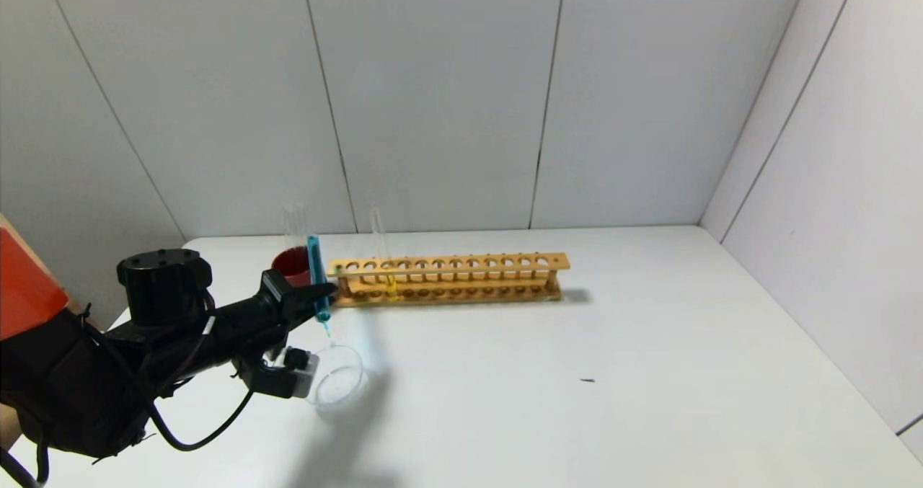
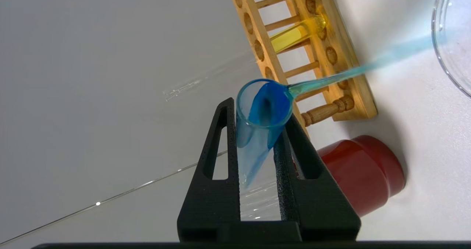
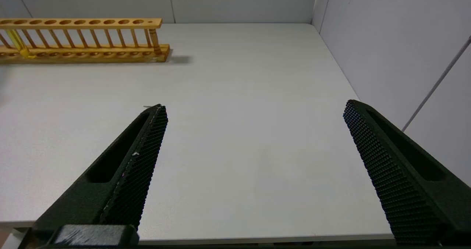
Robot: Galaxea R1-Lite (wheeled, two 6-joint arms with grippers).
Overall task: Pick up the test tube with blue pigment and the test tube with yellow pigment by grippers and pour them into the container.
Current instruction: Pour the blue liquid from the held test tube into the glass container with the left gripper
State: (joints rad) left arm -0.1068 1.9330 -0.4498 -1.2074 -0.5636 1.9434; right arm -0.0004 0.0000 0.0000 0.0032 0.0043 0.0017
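Observation:
My left gripper (image 1: 324, 295) is shut on the test tube with blue pigment (image 1: 315, 268), which it holds mouth down above the container (image 1: 358, 373), a low clear glass dish. In the left wrist view the gripper (image 2: 259, 111) clamps the tube (image 2: 263, 103), and a thin blue stream (image 2: 353, 72) runs from its mouth toward the dish (image 2: 441, 50). The test tube with yellow pigment (image 1: 390, 283) stands in the wooden rack (image 1: 461, 279); it also shows in the left wrist view (image 2: 294, 35) and the right wrist view (image 3: 16, 41). My right gripper (image 3: 254, 109) is open and empty over the table's near right part.
A dark red cup (image 1: 290, 263) stands just left of the rack's left end, behind my left gripper; it also shows in the left wrist view (image 2: 364, 171). A clear empty tube (image 1: 293, 225) rises at the cup. Grey walls close the back and right.

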